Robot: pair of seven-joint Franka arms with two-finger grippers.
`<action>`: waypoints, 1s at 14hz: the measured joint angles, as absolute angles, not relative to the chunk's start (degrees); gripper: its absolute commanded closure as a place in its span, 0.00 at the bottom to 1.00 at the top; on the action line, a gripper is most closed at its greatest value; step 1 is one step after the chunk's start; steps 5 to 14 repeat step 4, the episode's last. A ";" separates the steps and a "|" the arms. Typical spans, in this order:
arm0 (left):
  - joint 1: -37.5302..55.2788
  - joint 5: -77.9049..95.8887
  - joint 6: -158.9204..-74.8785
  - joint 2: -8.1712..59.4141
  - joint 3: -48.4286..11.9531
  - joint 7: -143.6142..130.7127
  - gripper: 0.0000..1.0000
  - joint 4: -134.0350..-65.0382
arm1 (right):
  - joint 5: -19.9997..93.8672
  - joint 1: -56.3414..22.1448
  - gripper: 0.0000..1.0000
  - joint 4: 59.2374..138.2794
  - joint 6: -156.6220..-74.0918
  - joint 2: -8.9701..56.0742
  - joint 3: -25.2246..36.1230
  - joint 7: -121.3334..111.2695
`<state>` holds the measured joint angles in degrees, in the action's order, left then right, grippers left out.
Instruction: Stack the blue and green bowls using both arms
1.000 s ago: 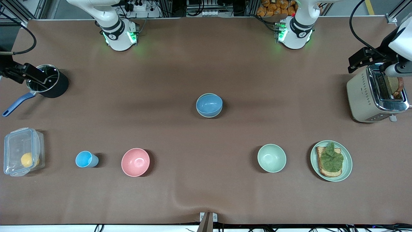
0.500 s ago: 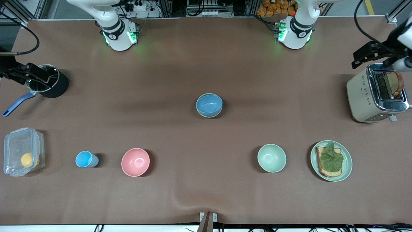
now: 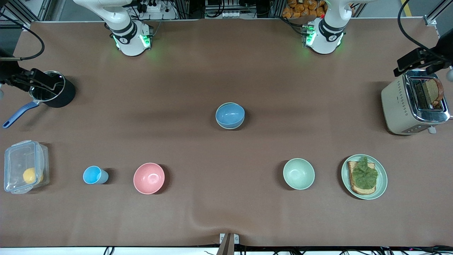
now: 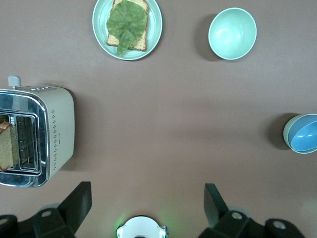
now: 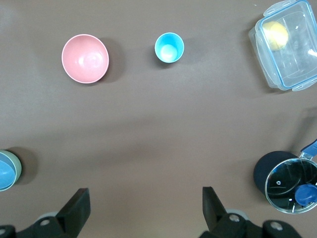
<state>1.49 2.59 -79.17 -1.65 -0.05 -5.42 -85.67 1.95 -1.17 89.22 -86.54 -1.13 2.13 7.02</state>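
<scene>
The blue bowl [image 3: 230,114] sits nested inside a green bowl, whose pale rim [image 3: 230,127] shows around it, at the middle of the table. The pair also shows in the left wrist view [image 4: 303,135] and the right wrist view [image 5: 4,171]. A second green bowl [image 3: 298,173] stands alone nearer the front camera, toward the left arm's end. My left gripper [image 4: 147,198] is open and empty, high over the table beside the toaster. My right gripper [image 5: 146,201] is open and empty, high over the table beside the black pot.
A toaster [image 3: 403,102] holding a bread slice and a plate [image 3: 381,180] with toast and lettuce are at the left arm's end. A pink bowl [image 3: 149,178], light-blue cup [image 3: 93,175], clear box [image 3: 24,166] with a yellow fruit, and black pot [image 3: 67,94] are at the right arm's end.
The left arm's hand has drawn away over the toaster toward the table's end. The right arm's hand has stayed in place by the pot. The bowls have not moved.
</scene>
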 measured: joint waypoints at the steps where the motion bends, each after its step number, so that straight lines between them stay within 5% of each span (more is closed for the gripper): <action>1: 1.49 2.59 -79.17 -1.46 -0.17 -5.42 0.00 -85.67 | 1.95 -1.17 0.00 89.23 -86.44 -1.13 2.13 7.02; 14: 1.48 2.59 -79.17 -1.37 -0.18 -5.42 0.00 -85.66 | 1.95 -1.17 0.00 89.23 -86.39 -1.13 2.16 7.02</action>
